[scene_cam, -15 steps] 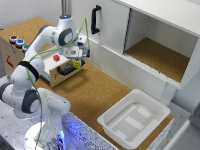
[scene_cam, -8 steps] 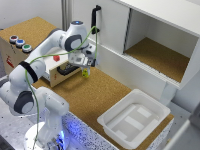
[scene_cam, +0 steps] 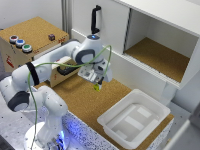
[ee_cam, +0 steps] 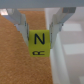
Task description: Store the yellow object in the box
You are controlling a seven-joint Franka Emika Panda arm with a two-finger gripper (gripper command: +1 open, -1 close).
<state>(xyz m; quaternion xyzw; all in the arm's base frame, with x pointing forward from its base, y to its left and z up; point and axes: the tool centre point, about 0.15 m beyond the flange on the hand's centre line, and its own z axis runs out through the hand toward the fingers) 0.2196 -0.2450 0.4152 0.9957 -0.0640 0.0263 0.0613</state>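
Note:
A small yellow block (scene_cam: 97,86) hangs in the air between my gripper's (scene_cam: 98,84) fingers, above the cork floor and to the exterior view's left of the box. In the wrist view the yellow block (ee_cam: 39,41) shows a black letter N on its face and is clamped between the two grey fingers (ee_cam: 20,22). The gripper (ee_cam: 39,31) is shut on it. The box (scene_cam: 134,117), a shallow white tub with raised ribs on its floor, sits low at the exterior view's right and holds nothing that I can see.
A white cabinet (scene_cam: 160,45) with an open cork-floored compartment stands behind. A wooden case (scene_cam: 30,42) with coloured buttons sits at the exterior view's left, with an open drawer in it. A black handle (scene_cam: 94,19) hangs on the cabinet wall.
The arm has swung toward the exterior view's right, carrying the yellow block away from the open drawer and out over the cork floor nearer the box.

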